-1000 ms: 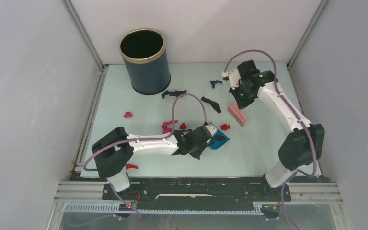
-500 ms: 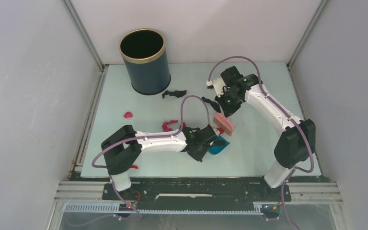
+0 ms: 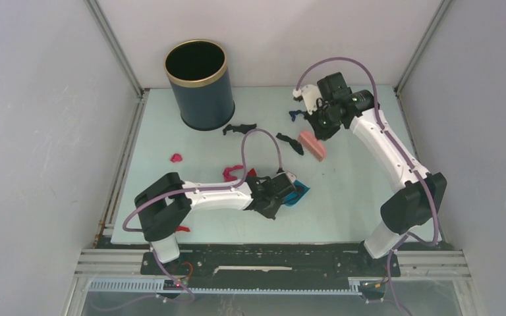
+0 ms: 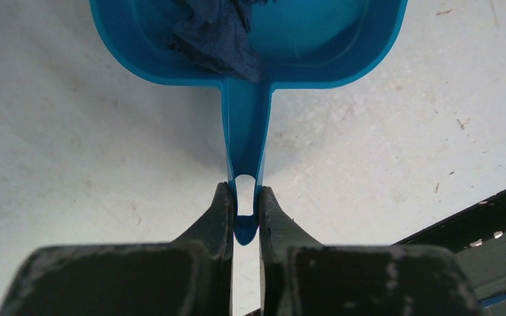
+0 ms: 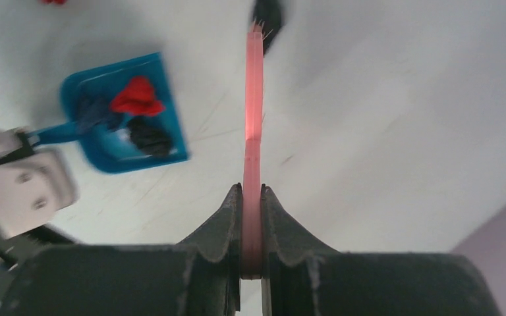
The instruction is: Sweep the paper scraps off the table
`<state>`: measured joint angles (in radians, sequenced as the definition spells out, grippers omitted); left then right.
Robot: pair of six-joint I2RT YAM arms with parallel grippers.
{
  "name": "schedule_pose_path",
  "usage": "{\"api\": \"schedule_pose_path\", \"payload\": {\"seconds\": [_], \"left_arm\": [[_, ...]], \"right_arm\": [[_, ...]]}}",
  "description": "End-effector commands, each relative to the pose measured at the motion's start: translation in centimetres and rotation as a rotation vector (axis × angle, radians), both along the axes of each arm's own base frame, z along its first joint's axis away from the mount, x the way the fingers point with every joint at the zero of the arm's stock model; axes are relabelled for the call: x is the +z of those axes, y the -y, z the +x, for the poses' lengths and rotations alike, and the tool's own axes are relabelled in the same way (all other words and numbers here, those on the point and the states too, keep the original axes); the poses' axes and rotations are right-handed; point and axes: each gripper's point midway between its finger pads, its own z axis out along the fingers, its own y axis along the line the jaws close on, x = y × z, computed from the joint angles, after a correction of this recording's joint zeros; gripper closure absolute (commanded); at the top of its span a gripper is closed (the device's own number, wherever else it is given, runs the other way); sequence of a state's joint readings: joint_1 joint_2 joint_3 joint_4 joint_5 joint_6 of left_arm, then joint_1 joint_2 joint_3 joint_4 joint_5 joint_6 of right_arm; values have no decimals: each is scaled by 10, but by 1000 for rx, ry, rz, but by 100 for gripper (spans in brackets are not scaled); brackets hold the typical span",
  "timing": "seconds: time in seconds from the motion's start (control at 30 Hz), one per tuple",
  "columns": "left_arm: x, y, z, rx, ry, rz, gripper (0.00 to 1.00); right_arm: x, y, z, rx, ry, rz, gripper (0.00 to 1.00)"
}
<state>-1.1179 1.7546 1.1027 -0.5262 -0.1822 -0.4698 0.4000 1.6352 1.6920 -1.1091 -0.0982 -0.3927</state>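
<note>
My left gripper (image 4: pixel 244 212) is clamped on the handle of the blue dustpan (image 4: pixel 329 46), which holds red, black and dark blue paper scraps (image 5: pixel 136 97). My right gripper (image 5: pixel 252 197) pinches the pink brush (image 5: pixel 253 99). More scraps lie on the table (image 3: pixel 356 197), left of the brush and towards the dark bin (image 3: pixel 201 105).

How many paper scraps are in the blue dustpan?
3 in the blue dustpan: a dark blue scrap nearest the handle, a red scrap in the middle, a black scrap beside it. Others may be hidden underneath.
</note>
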Motion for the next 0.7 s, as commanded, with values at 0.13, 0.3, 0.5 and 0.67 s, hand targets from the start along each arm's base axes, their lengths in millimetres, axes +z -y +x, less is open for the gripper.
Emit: {"api": "schedule_pose_path", "payload": {"seconds": [0.13,0.3,0.5,0.67], "left_arm": [[22,-21,-4,96,15,-43,100],[21,-36,-13,145,-34,-19,100],[20,-44,-13,183,-50,-20,100],[17,-40,-6,182,-49,-31,100]], "right_arm": [[35,4,114,1,336,-175,100],[11,-32,146,119,365,-220,100],[-17,-68,149,271,333,-250,100],[-35,-75,128,336,238,-248,100]]}}
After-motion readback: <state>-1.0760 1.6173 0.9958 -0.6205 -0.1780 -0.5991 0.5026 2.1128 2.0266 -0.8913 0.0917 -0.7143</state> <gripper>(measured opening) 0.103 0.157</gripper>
